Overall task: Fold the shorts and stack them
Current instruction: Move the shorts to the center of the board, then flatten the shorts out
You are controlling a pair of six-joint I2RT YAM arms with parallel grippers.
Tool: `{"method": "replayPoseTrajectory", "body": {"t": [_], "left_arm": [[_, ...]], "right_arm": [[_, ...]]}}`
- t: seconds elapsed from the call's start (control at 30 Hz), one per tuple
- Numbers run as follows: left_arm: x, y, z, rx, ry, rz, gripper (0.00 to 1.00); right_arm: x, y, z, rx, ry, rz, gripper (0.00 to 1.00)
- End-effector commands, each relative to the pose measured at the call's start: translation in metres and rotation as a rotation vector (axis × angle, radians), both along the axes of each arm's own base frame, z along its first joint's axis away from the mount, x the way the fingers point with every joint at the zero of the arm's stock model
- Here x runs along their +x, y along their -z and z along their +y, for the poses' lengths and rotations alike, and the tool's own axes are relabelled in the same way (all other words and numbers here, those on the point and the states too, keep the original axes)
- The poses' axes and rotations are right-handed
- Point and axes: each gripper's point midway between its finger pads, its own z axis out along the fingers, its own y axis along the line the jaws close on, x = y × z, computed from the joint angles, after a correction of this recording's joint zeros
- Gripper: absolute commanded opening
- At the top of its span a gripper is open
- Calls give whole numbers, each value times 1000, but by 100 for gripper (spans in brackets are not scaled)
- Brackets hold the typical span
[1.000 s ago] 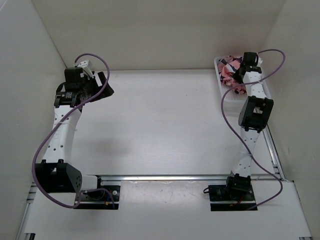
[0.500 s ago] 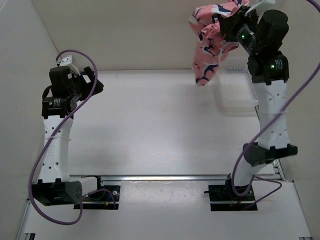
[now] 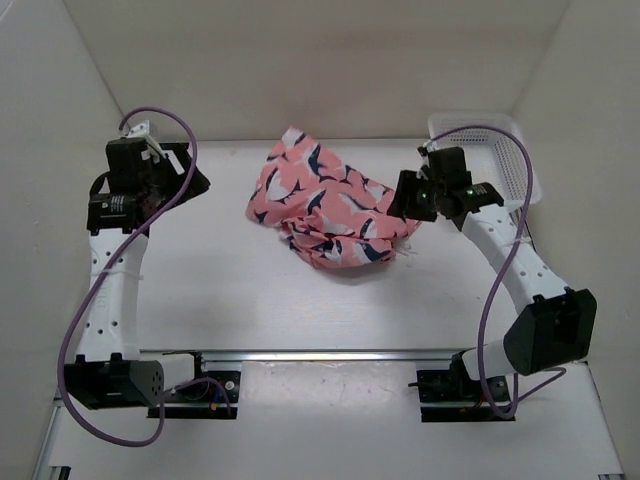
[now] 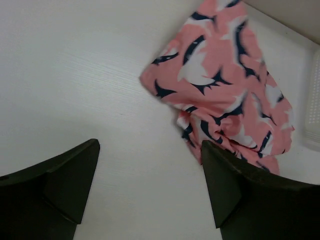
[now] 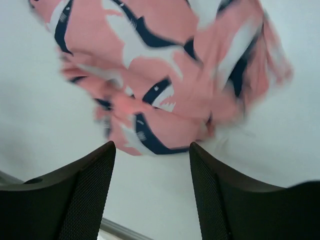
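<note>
The coral-pink shorts [image 3: 325, 212] with navy and white whale shapes lie crumpled on the table, near the middle towards the back. They also show in the left wrist view [image 4: 225, 85] and in the right wrist view [image 5: 160, 75]. My right gripper [image 3: 405, 203] is open and empty just right of the heap; in the right wrist view [image 5: 151, 167] the jaws stand apart with bare table between them. My left gripper [image 3: 190, 172] is open and empty at the far left, well clear of the shorts; in the left wrist view [image 4: 150, 172] only table lies between its jaws.
A white plastic mesh basket [image 3: 500, 140] stands at the back right corner, beyond my right arm. White walls enclose the table on the left, back and right. A metal rail [image 3: 330, 355] runs along the near edge.
The right gripper carried the shorts from high above the basket down to the table's middle and let go of them. It now stands open beside the heap. The left arm shifted slightly.
</note>
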Motion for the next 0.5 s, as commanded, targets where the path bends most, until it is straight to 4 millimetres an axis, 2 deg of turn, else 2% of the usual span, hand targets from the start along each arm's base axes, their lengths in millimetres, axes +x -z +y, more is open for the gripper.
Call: {"method": "replayPoseTrajectory", "body": {"t": [0.0,0.03,0.07,0.1,0.13,0.17,0.2,0.23,0.27,0.3,0.33,0.37,0.47], "left_arm": [[0,31,-24,-30,65,92,92],[4,35,-29,-36,75,101,81],[6,46,-34,-36,89,133,70],[18,62,-48,-42,117,170,62],[25,67,-54,-43,119,185,57],[32,75,-60,-32,129,207,60],[43,100,-78,-23,168,278,69],[55,99,-84,-12,174,275,77],[62,107,-88,4,174,292,88],[68,129,-91,8,157,360,93],[72,136,-90,8,142,376,97],[73,144,-91,1,132,399,100],[75,185,-89,17,110,498,100]], "right_arm": [[-13,-51,-30,29,154,-156,55],[-16,-51,-35,22,181,-161,26],[-22,-48,-37,29,187,-158,14],[-24,-42,-37,32,197,-132,6],[-30,-36,-39,23,197,-111,1],[-37,-25,-35,35,179,-65,0],[-41,-17,-34,45,186,-30,2],[-46,-7,-33,42,176,1,8],[-49,-1,-31,53,177,25,36],[-56,12,-32,51,194,73,51],[-61,16,-27,67,167,97,67],[-65,22,-26,75,168,126,89],[-79,51,-24,106,185,254,100]]}}
